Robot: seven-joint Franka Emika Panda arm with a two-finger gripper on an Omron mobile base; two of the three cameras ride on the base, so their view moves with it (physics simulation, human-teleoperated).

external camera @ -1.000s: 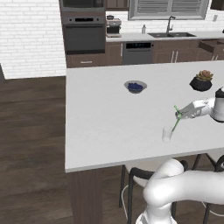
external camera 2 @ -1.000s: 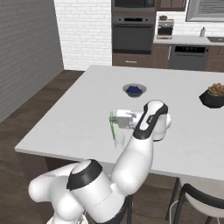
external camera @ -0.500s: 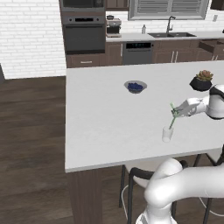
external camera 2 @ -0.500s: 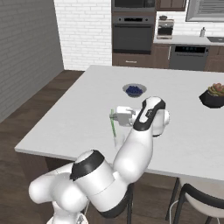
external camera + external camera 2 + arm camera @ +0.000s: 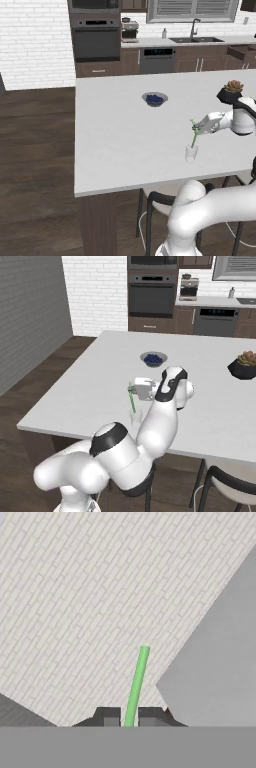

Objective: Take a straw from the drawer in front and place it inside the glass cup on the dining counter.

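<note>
Higher now, one straw pinched in two fingers over one glass cup.

Both base views look forward and down from behind the arm, left and right of it, sharing the white counter beneath the gripper, the blue bowl beyond it, and the far oven wall. The hand view looks closely along the gripper toward a white brick wall.

Blue bowl, potted succulent, black stool.
</note>
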